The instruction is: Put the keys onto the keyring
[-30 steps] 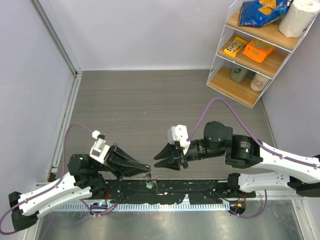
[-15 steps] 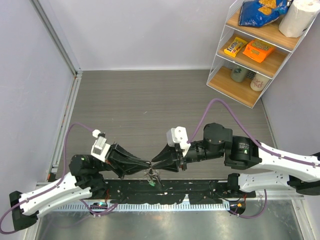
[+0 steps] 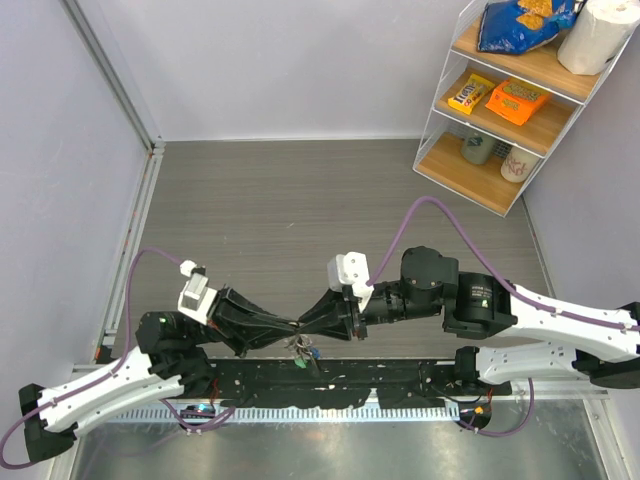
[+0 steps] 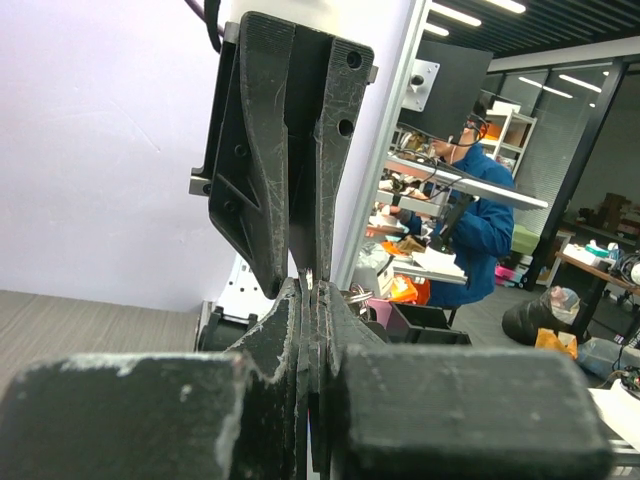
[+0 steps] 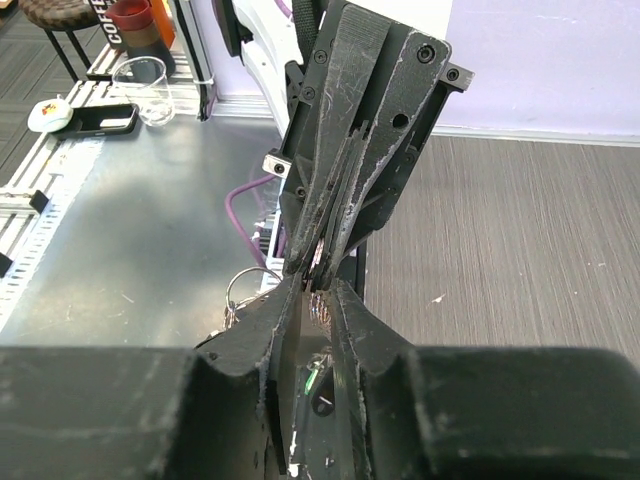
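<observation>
Above the near edge of the grey table [image 3: 300, 200], the two arms meet tip to tip; the left gripper [image 3: 294, 328] has its jaws pressed shut on the keyring [image 5: 245, 286]; the right gripper [image 3: 305, 325] noses against that tip, jaws narrowly apart, any grip impossible to tell; the keys [image 3: 301, 356] dangle just beneath, one green-headed.

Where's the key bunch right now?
In the top view, the key bunch hangs just below where the left gripper and right gripper meet tip to tip, centre-left, near the front edge of the table.
</observation>
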### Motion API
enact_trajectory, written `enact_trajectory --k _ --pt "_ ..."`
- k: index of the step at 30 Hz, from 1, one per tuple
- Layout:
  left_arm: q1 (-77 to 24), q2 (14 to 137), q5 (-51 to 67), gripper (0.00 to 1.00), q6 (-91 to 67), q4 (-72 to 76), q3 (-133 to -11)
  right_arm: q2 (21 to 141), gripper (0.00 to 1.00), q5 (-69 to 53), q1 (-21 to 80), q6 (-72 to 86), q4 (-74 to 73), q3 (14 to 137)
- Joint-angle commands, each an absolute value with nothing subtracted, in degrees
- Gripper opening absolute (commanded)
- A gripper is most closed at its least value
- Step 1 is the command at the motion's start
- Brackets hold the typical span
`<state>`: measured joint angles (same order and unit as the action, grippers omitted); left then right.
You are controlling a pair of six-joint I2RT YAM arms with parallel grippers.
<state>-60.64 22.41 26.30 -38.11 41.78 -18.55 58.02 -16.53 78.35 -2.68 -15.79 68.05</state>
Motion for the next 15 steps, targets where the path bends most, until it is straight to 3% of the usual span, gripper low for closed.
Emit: enact_trajectory --k 1,7,12,15 --pt "-60.64 21.8 22.76 0.0 -36.83 45.79 -18.81 59.15 0.23 -15.73 79.01 -2.2 -13.18 68.91" --pt "-60.56 22.15 21.89 0.0 -36.65 45.97 -18.63 59.76 0.18 -15.47 79.45 -1.76 -12.31 69.26" --pt "-60.56 22.59 20.92 0.0 -36.39 46.05 -18.11 60.73 0.05 -14.85 79.8 -1.67 -12.04 69.61" --pt "-60.64 22.5 20.3 0.0 -36.39 45.97 -17.67 60.64 0.05 -13.71 80.33 -2.02 -11.6 69.26"
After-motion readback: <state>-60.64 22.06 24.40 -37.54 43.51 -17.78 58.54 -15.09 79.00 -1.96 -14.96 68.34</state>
